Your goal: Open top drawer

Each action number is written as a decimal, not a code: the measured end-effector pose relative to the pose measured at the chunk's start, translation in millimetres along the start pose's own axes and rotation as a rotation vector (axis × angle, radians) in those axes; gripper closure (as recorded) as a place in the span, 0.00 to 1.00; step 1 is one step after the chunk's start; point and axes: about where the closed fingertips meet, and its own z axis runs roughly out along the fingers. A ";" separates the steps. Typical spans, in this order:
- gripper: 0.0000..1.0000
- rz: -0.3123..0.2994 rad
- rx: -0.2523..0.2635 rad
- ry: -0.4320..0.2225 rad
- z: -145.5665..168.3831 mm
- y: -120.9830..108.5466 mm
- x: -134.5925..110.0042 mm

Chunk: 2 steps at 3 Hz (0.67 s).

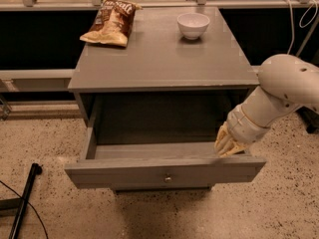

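The top drawer (pixel 124 171) is a wide grey drawer pulled well out of the grey cabinet (pixel 164 59), its inside showing empty. A small round metal knob (pixel 168 178) sits at the centre of its flat front panel. My gripper (pixel 227 147) has tan fingers and hangs from a white arm (pixel 284 86) at the right. It rests at the drawer's right end, just behind the top edge of the front panel, over the right side wall.
A brown chip bag (pixel 112 23) lies at the back left of the cabinet top and a white bowl (pixel 193 25) stands at the back right. A black pole (pixel 22 203) lies on the speckled floor at the left. Dark shelving runs behind.
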 end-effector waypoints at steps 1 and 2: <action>0.73 -0.011 0.049 0.024 -15.5 -6.3 -6.3; 0.83 0.017 0.121 0.022 -28.6 -14.6 -1.1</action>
